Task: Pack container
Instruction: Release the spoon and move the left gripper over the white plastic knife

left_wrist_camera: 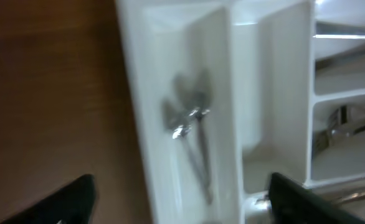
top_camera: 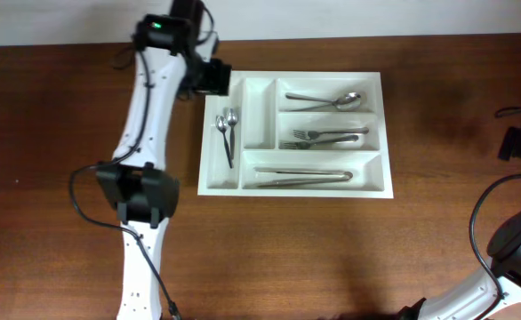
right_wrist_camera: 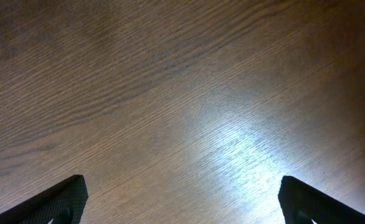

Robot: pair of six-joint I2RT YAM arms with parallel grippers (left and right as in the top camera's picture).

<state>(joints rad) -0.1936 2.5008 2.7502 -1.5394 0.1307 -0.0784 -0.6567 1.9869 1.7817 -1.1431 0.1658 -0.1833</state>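
Overhead: we see left end effector [left_wrist_camera: 182, 200] spread, empty | container [top_camera: 259, 114] just beneath and rightward of it, long axis sideways | right end effector [right_wrist_camera: 182, 202] spread, farther.

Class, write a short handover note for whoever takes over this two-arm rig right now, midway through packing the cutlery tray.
Left end effector: open, empty, above the left narrow compartment of the large white rectangular plastic cutlery tray.
Right end effector: open, empty, over the bare brown wooden table, away from the tray.
Done: two small silver metal spoons lie in that left compartment; larger silver spoons in the top long one, silver forks in the middle, long silver utensils in the bottom.
To do: second narrow compartment is empty; no loose cutlery in view, so check before continuing.
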